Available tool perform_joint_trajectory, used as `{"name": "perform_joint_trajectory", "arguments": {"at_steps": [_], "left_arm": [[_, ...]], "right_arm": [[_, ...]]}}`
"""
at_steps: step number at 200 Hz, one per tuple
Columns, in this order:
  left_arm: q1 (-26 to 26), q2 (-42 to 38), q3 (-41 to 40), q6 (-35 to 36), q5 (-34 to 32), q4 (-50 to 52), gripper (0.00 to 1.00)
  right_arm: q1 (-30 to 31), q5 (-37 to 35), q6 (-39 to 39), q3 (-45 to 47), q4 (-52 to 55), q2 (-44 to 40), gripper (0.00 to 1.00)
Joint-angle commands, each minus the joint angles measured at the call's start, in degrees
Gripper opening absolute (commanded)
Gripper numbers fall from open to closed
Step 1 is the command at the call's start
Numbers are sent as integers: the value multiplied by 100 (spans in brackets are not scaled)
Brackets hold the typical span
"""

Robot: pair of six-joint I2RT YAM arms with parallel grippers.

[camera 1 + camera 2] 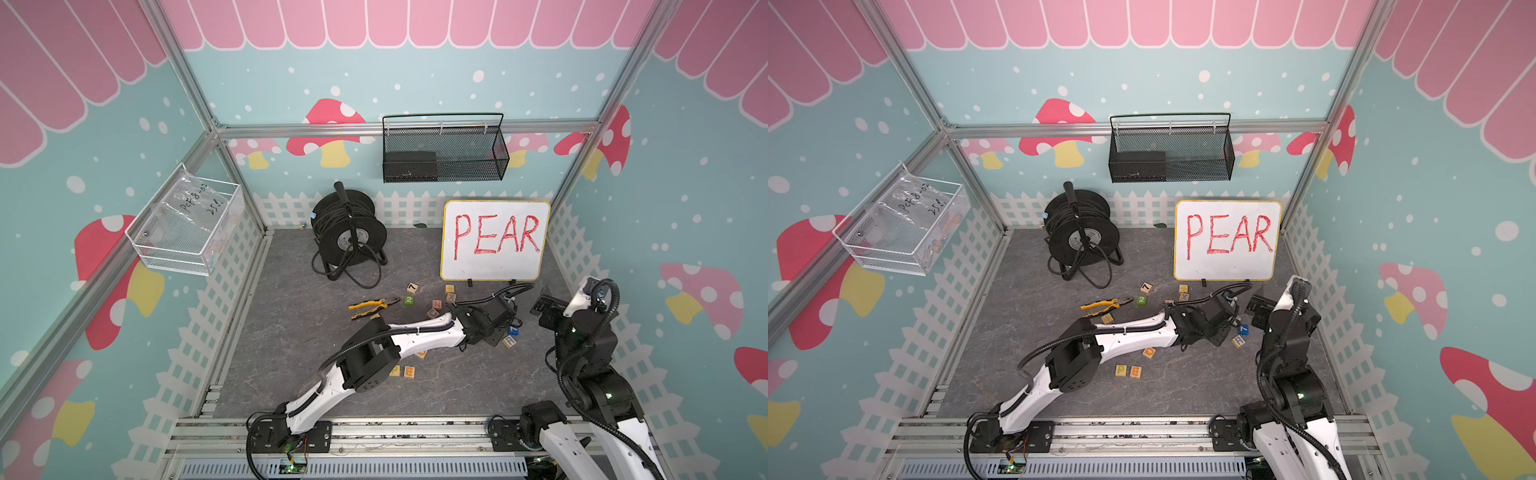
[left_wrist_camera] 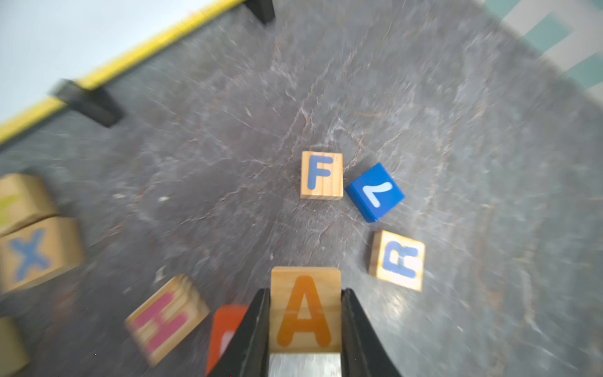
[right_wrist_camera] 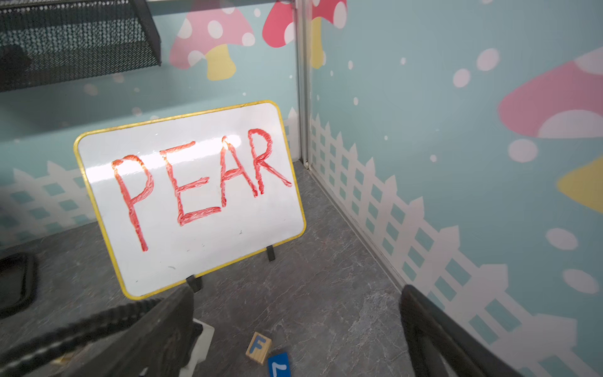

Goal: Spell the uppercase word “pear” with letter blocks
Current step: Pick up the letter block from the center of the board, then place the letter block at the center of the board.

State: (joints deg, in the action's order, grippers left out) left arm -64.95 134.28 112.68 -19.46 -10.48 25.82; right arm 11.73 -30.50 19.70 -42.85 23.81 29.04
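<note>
- The grey surface (image 1: 282,340) is carrying the blocks, and a whiteboard (image 1: 494,241) reading PEAR is standing at its far right.
- The left pincer (image 2: 305,290) is reaching over the right half of the surface and is clamping the A block (image 2: 305,313) between its jaws. One jaw is pressing on each side face, and the orange letter is facing the wrist camera. I cannot tell whether the block is touching the surface.
- The right pincer (image 3: 297,290) is hanging with its jaws spread wide, holding nothing, just in front of the whiteboard's right end.
- The R block (image 2: 399,261) is lying just right of the left pincer, apart from it. A blue 7 cube (image 2: 375,192) and an F block (image 2: 321,174) are lying just beyond it on the far side.
- The P block (image 1: 1121,370) and the E block (image 1: 1135,371) are sitting side by side with a small gap between them. They are lying nearer and to the left, well apart from the left pincer.
</note>
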Motion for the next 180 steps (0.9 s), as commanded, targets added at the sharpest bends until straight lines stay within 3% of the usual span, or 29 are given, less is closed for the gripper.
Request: {"name": "perform_joint_trajectory", "arguments": {"at_steps": [1, 89, 140, 180], "left_arm": [[42, -639, -630, -428, -187, -327, 28], [82, -2651, -3377, -1756, -750, -453, 27], [25, -3617, -4717, -2898, -867, -349, 25], [-358, -3805, -4993, -3491, -1066, 87, 25]], "right_arm": [[10, 943, -142, -152, -227, 192, 99], [8, 3034, 13, 40, -1075, 635, 99], [20, 3354, 21, 364, -1239, 567, 99], [14, 3481, 25, 512, -1333, 449, 99]]}}
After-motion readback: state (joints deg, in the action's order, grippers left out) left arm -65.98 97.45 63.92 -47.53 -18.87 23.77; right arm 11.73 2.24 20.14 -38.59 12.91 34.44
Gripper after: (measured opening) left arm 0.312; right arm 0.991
